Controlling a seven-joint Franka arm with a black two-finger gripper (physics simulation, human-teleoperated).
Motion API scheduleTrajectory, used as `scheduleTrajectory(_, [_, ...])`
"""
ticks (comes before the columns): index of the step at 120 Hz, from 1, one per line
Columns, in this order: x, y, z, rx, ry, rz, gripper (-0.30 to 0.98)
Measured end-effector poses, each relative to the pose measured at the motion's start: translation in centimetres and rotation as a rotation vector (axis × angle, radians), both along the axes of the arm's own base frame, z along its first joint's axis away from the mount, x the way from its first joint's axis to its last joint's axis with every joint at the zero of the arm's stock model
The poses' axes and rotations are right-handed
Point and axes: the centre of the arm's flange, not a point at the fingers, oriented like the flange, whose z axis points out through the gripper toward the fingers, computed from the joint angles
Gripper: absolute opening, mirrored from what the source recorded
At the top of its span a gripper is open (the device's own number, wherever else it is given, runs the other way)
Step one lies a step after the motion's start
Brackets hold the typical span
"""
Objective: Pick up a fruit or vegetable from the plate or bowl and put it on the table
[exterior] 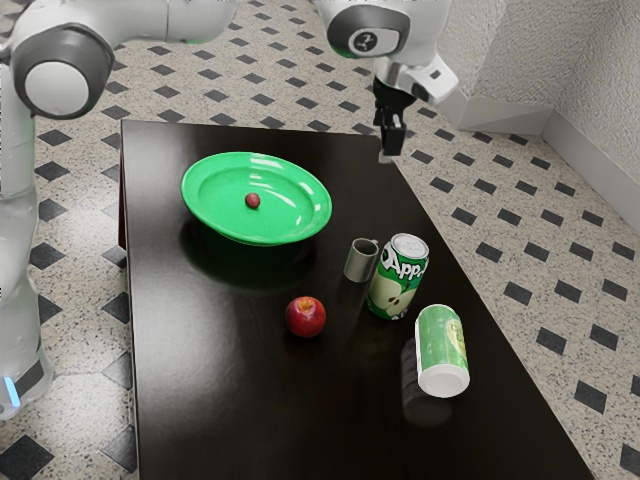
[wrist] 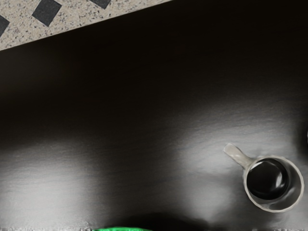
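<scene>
Hanging by the table [exterior: 350, 160] edge, tool [exterior: 390, 150] (open air around); fruit [exterior: 252, 201] on plate [exterior: 310, 190].

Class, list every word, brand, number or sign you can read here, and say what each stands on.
"App", letters after it unclear: upright green can.
Label too small to read: green-and-white can on its side.
Round emblem, no readable words: arm.

Pale glare was spread across the dark table [wrist: 48, 187], highlights were caught on the green plate [exterior: 215, 200], a dim reflection was thrown beneath.
</scene>
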Motion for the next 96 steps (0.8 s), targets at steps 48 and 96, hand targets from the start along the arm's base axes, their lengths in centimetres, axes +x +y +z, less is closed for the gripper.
scheduleTrajectory(48, [-6.4,19.2,-13.8,-0.138,0.245,0.385,0.69])
scheduleTrajectory(96, [-8.5,10.7,-16.8,-0.176,0.164,0.249,0.68])
